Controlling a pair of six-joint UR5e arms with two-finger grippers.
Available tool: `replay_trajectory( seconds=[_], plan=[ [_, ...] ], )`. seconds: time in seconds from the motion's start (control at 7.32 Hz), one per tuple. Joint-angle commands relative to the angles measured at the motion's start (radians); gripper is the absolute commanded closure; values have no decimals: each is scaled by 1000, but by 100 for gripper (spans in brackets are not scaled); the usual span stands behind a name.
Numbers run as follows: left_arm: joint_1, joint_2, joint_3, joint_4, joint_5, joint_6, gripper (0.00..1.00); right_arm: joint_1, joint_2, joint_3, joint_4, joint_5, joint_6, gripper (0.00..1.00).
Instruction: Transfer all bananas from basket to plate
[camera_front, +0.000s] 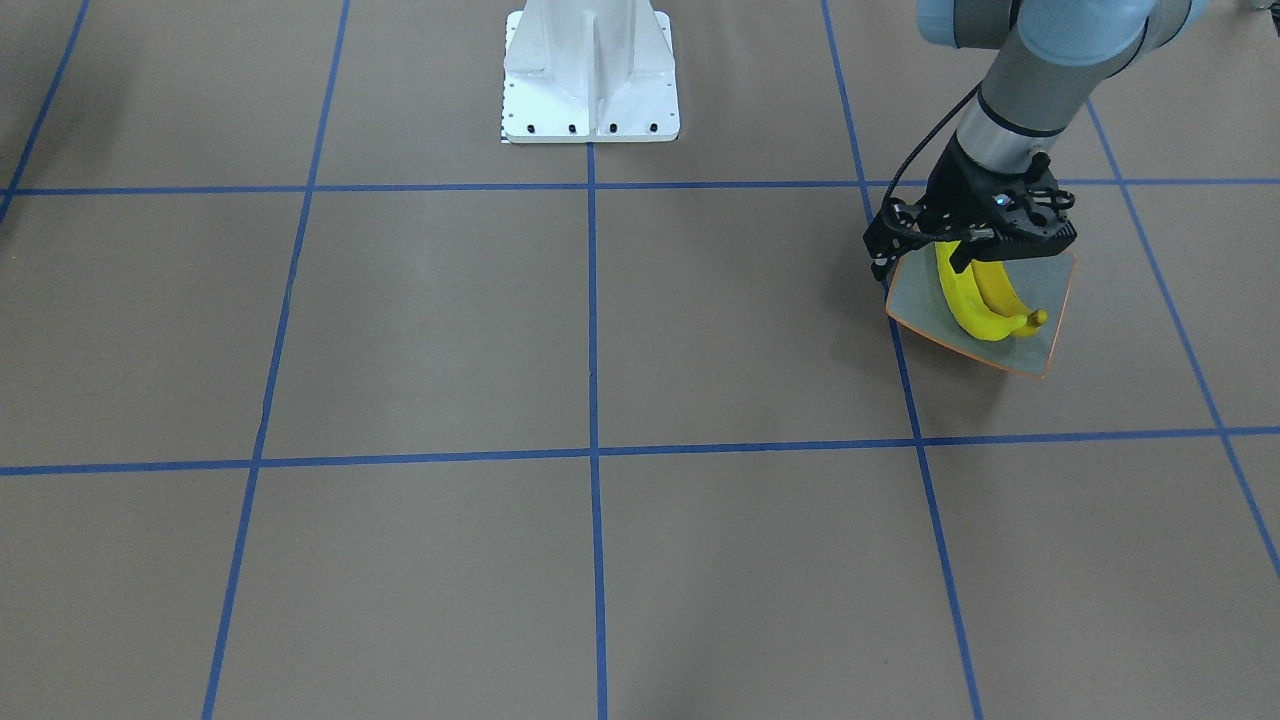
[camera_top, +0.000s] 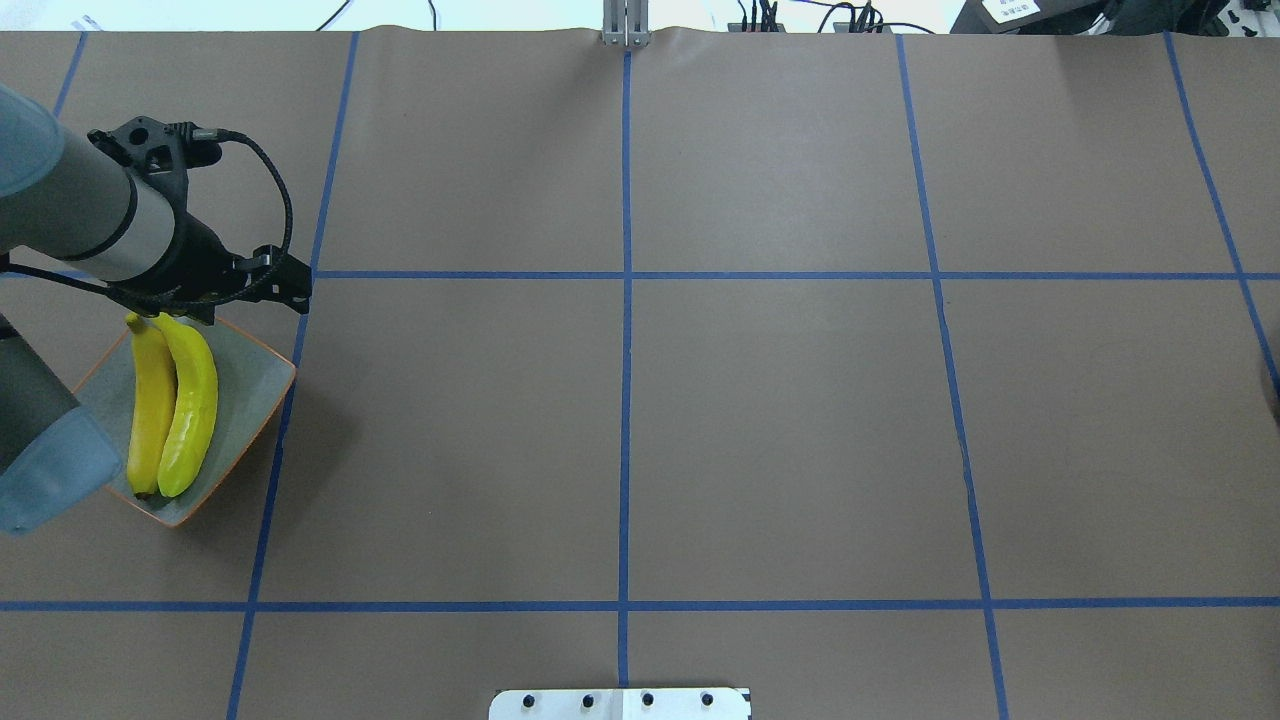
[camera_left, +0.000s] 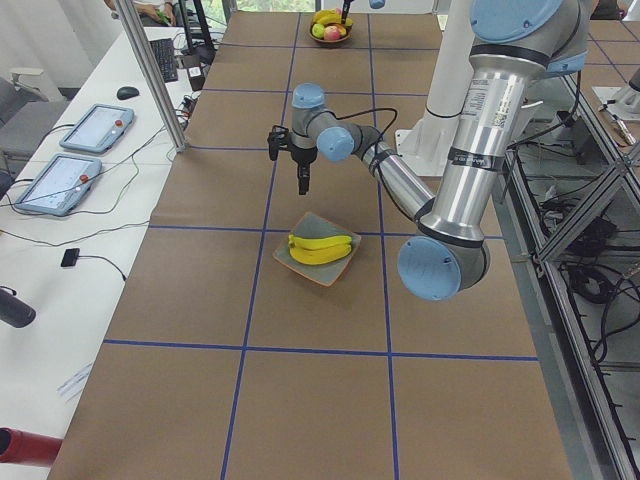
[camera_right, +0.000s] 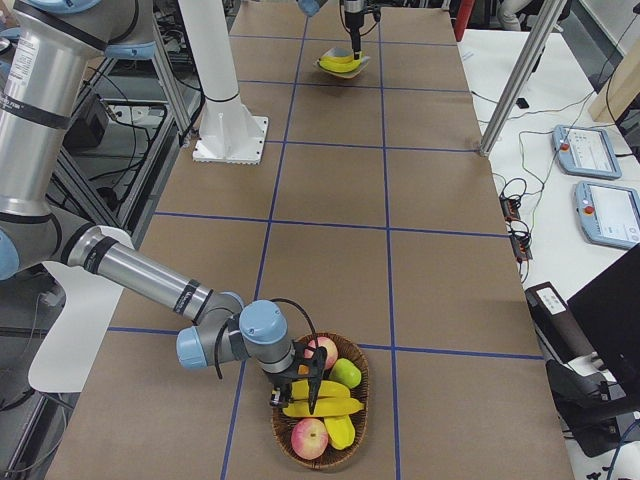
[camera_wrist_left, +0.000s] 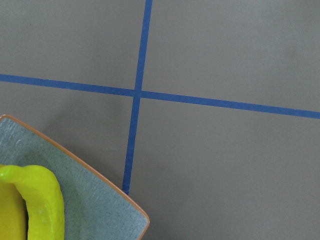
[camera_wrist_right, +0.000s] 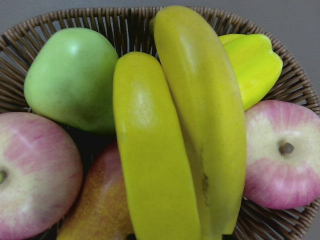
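Two bright yellow curved bananas (camera_top: 175, 405) lay side by side on the squarish grey-blue orange-rimmed plate (camera_top: 250, 390); two more bananas (camera_wrist_right: 175, 140) sat in the brown woven wicker basket (camera_wrist_right: 100, 20); right gripper (camera_right: 314, 400) hung just over them, fingers apart, exact gap not readable; left gripper (camera_left: 303, 186) hung above the plate holding nothing, finger gap unclear. Risk: the basket pair touched and had smooth skins, so a pinch could catch both or slip; round green apple (camera_wrist_right: 72, 80) crowded them. Right wrist view showed that packing; exterior right showed only the approach.

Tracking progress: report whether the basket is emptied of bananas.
Not emptied: two bananas lie side by side in the basket, among apples.
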Motion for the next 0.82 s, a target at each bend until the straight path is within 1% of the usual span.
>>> replay_trajectory(
  seconds=[0.0,0.27,0.55,0.68],
  plan=[
    [0,-1,2,0,0,0,0,9,7,21,0,8,-9,100],
    [2,-1,5,0,0,0,0,84,4,95,-3,51,-27,100],
    [2,-4,7,-2,0,0,0,98,9,149,-3,53,-29,100],
    [3,-10,8,-2,0,0,0,98,9,196,-3,88,-15,100]
  ],
)
